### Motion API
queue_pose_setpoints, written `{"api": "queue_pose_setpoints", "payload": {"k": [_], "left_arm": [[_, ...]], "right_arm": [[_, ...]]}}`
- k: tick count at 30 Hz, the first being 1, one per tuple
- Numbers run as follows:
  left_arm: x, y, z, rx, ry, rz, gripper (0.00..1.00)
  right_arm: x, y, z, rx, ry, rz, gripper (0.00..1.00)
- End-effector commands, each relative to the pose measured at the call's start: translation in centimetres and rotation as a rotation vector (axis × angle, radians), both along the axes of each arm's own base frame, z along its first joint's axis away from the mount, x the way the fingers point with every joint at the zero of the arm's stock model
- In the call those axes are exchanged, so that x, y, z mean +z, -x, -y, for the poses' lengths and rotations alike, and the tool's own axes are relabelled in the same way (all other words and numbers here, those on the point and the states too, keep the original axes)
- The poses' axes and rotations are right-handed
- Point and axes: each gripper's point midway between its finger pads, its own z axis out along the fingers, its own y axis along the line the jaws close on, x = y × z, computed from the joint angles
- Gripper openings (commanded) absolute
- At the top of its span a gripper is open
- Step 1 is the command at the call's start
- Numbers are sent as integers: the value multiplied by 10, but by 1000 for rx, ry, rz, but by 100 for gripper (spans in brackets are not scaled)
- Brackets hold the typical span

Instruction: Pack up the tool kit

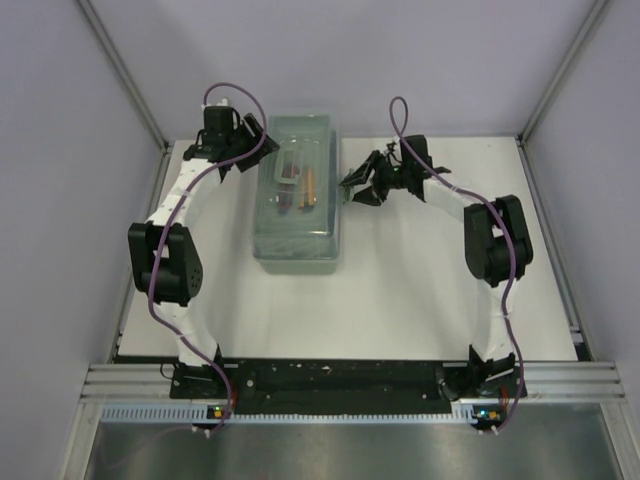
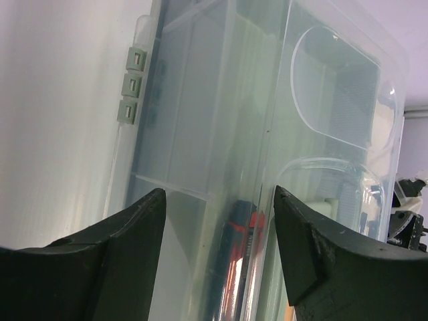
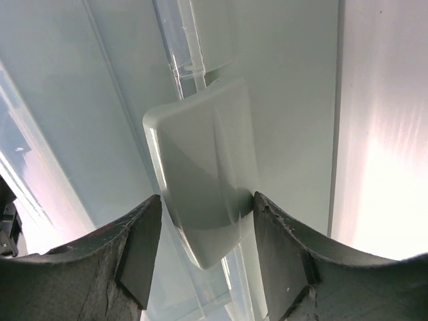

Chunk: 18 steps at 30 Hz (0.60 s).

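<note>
Too small to name from above: the reddish and orange tools under the lid of the clear case, toward the far edge of the table. Fingertips of the left gripper lost against the case's far left corner; those of the right gripper showing as two separate dark shapes at its right side.

In the left wrist view, both fingers cut off by the bottom edge, the case cropped at top and bottom, and a red-and-blue tool smeared behind the plastic.

In the right wrist view, fingers cropped at the bottom and the latch partly covered by them. Impossible to tell whether pressed or merely flanked.
</note>
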Motion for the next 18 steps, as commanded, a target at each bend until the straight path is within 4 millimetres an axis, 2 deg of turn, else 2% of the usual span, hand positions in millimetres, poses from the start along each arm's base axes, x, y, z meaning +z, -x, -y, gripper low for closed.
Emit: {"api": "queue_pose_setpoints", "payload": {"k": [1, 11, 15, 18], "left_arm": [[-91, 59, 40, -143, -23, -325, 67], [-94, 59, 42, -152, -26, -327, 67], [-94, 59, 42, -153, -27, -328, 67], [-94, 59, 42, -157, -26, -328, 67]], "right_arm": [[71, 15, -22, 78, -15, 174, 55], [75, 15, -26, 83, -7, 180, 52], [72, 16, -26, 73, -1, 168, 44], [73, 15, -25, 64, 4, 172, 35]]}}
